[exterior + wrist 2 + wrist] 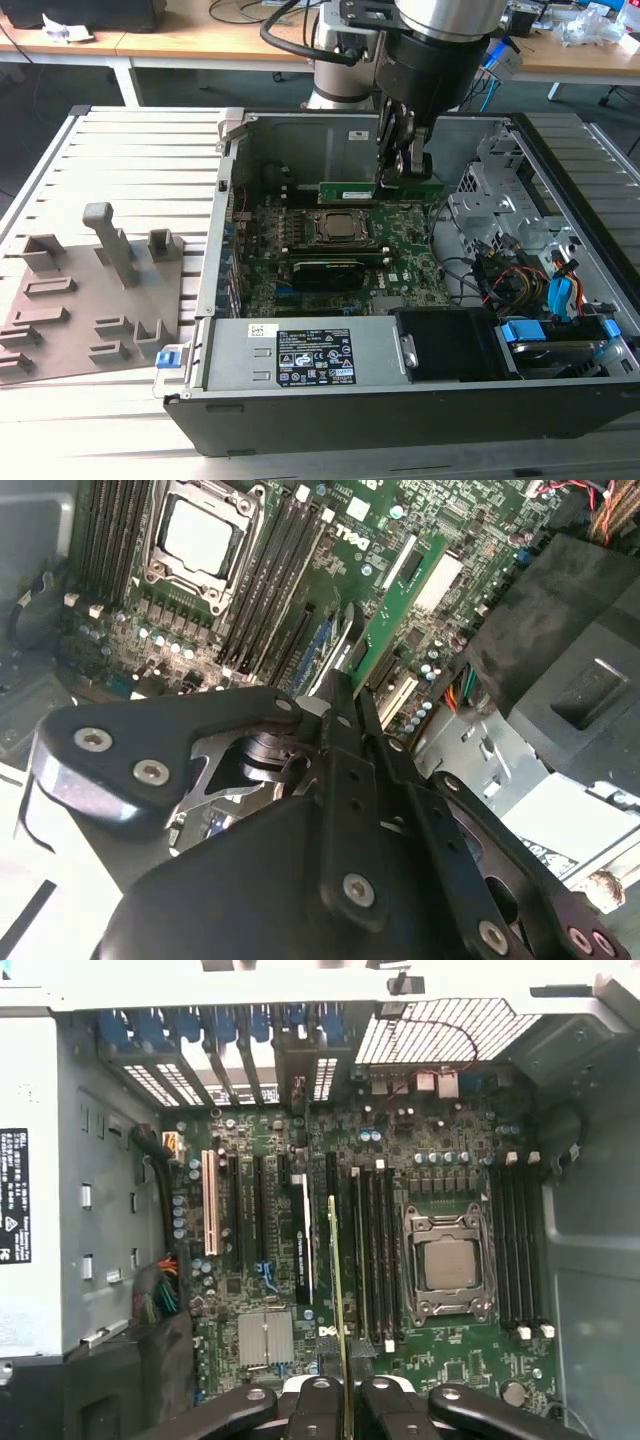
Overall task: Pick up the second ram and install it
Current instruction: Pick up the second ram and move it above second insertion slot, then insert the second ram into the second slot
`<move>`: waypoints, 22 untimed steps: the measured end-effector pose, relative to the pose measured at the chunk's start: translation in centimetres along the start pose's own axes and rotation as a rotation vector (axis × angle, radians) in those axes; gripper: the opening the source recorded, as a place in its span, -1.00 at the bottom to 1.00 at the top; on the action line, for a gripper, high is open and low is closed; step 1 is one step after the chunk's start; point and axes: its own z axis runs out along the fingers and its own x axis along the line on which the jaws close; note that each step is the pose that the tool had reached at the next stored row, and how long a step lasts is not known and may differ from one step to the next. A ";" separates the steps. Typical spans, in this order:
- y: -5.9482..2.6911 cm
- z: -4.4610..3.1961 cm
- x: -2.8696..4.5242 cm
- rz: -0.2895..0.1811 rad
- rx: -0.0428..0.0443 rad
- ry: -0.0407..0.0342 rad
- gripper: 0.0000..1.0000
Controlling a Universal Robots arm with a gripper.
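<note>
second ram (335,190): green stick held level, above the motherboard inside the case, not seated in any slot; in the first wrist view it shows edge-on (334,1280).
ram label (352,187): pale patch on the stick's face; its print cannot be made out.
gripper (400,178): clenched on the second ram, one finger on each flat face, gripping near the middle of its length.
memory slots (375,1250): dark parallel rows; in the first wrist view the ram's edge runs parallel to them, just beside them.
CPU socket (335,228): metal-framed square between two banks of slots.
motherboard (410,270): green, on the case floor; bears white lettering beside the slots.
power supply (300,355): grey box along the case's near edge in the exterior view, with one small white sticker and one large black label of fine print.
case (300,125): open, lying on a slatted table (140,140).
fixture blocks (90,290): grey, on the table toward the exterior view's left, close beside the case.
</note>
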 end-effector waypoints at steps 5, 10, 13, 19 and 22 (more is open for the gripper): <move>-0.14 0.23 -0.01 0.000 -0.0006 0.0001 -0.72; -0.14 0.26 -0.01 0.000 -0.0007 0.0001 -0.72; -0.15 0.30 -0.03 0.000 -0.0006 -0.0003 -0.72; -0.16 0.68 -0.14 0.000 -0.0007 0.0001 -0.72; -0.21 1.44 -0.14 0.000 -0.0006 0.0000 -0.72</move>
